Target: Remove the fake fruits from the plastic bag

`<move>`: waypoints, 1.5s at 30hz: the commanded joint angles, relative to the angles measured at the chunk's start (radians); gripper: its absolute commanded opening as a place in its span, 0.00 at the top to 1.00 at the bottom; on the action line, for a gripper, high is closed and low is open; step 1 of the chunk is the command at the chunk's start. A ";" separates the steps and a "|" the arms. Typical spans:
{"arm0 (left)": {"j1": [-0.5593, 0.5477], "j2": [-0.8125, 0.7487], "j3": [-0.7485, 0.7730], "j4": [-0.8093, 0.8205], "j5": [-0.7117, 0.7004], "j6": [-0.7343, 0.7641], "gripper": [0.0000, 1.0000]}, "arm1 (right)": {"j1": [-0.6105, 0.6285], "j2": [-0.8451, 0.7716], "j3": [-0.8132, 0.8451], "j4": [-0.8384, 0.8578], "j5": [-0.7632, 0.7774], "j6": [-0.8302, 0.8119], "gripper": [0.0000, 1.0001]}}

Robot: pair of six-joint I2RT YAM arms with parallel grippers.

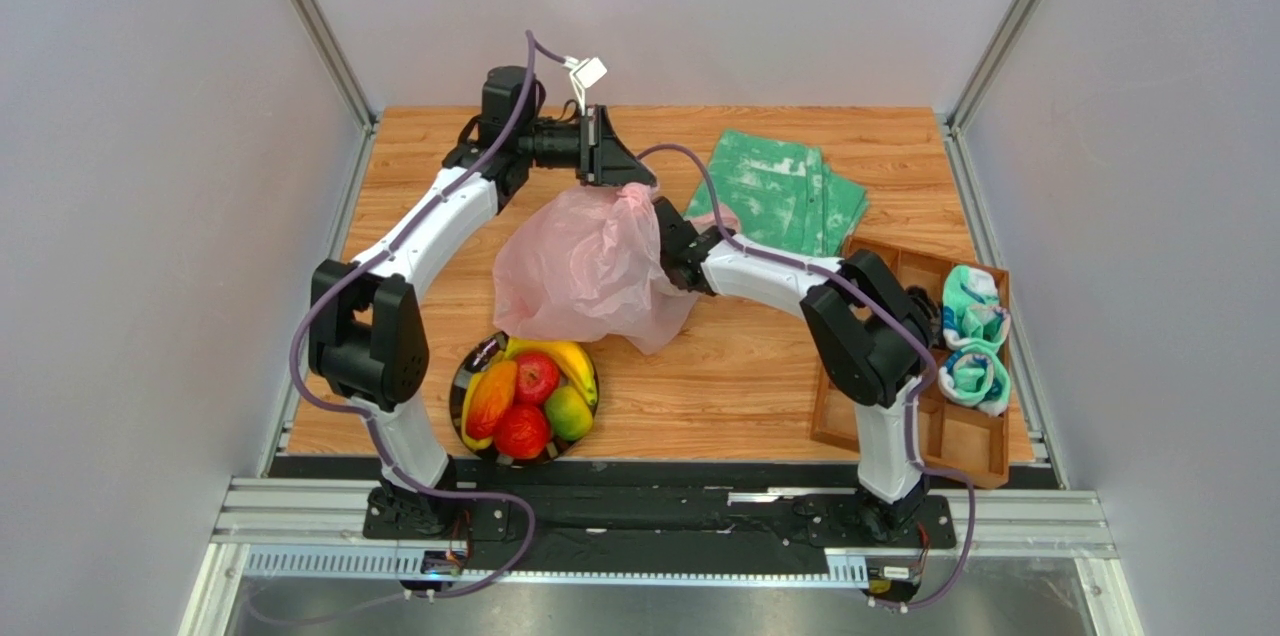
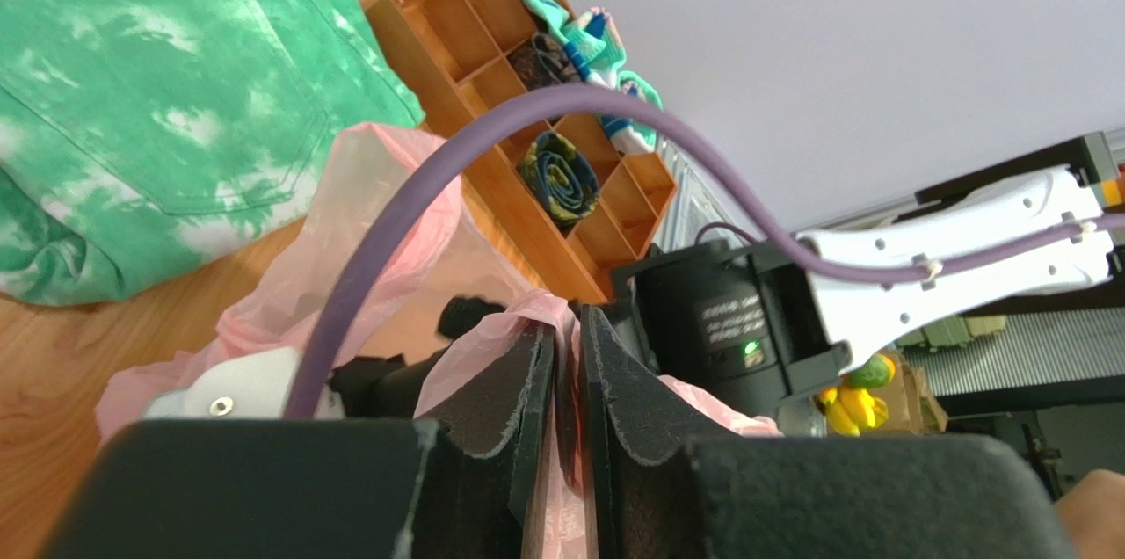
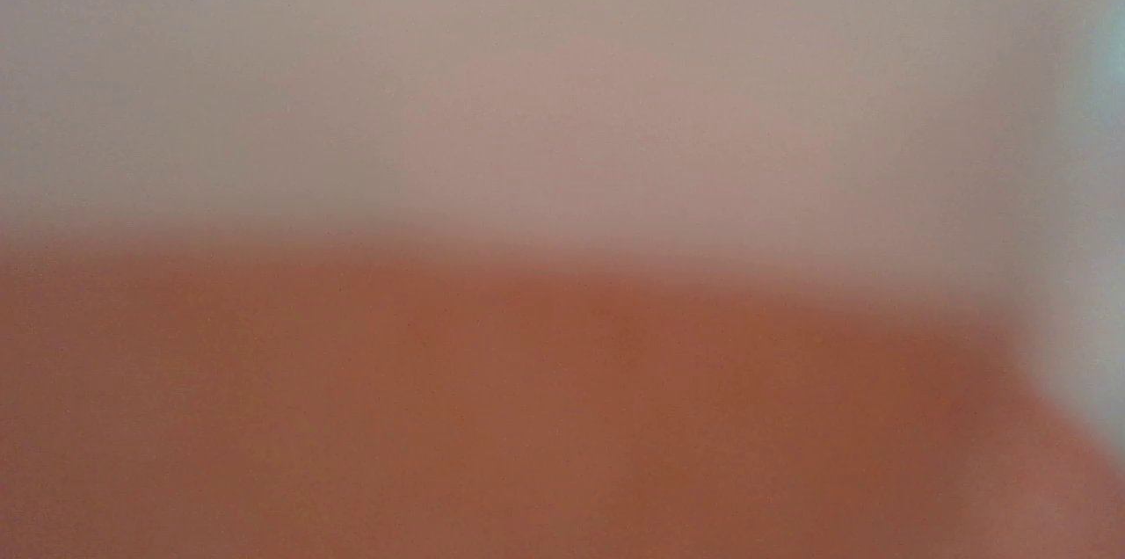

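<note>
The pink plastic bag (image 1: 586,269) hangs above the table's middle, lifted by its top edge. My left gripper (image 1: 613,168) is shut on that edge; the left wrist view shows pink film (image 2: 383,190) pinched between the black pads of the gripper (image 2: 568,322). My right arm (image 1: 751,273) reaches into the bag from the right, and its gripper is hidden inside. The right wrist view is only a pink and red-brown blur. Several fake fruits lie on a black plate (image 1: 463,366) at the front left: a banana (image 1: 568,360), a red apple (image 1: 537,377) and a mango (image 1: 568,411) among them.
A folded green-and-white cloth (image 1: 774,194) lies at the back right. A wooden divided tray (image 1: 902,411) with rolled socks (image 1: 974,336) stands along the right edge. Grey walls enclose the table on three sides.
</note>
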 commanded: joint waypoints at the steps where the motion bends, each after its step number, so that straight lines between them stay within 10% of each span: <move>1: 0.028 -0.104 -0.026 -0.017 0.005 0.050 0.81 | -0.012 -0.208 -0.018 -0.084 -0.129 -0.065 0.89; 12: 0.068 -0.200 -0.075 -0.200 0.008 0.257 0.87 | -0.115 -0.415 -0.012 -0.169 -0.315 -0.090 0.92; 21: 0.092 -0.347 -0.092 -0.532 -0.122 0.618 1.00 | -0.287 -0.405 0.031 -0.140 -0.181 -0.108 0.94; 26: 0.083 -0.378 -0.181 -0.577 -0.263 0.682 1.00 | -0.364 -0.408 0.097 -0.105 -0.575 -0.001 0.92; 33: 0.075 -0.384 -0.225 -0.597 -0.387 0.736 1.00 | -0.397 -0.418 0.155 -0.065 -0.750 0.138 0.92; 40: 0.094 -0.355 -0.104 -0.612 -0.507 0.782 1.00 | -0.396 -0.521 0.132 -0.135 -0.550 -0.016 0.99; 45: 0.097 -0.379 -0.095 -0.589 -0.610 0.842 1.00 | -0.407 -0.576 0.178 -0.128 -0.721 0.020 0.96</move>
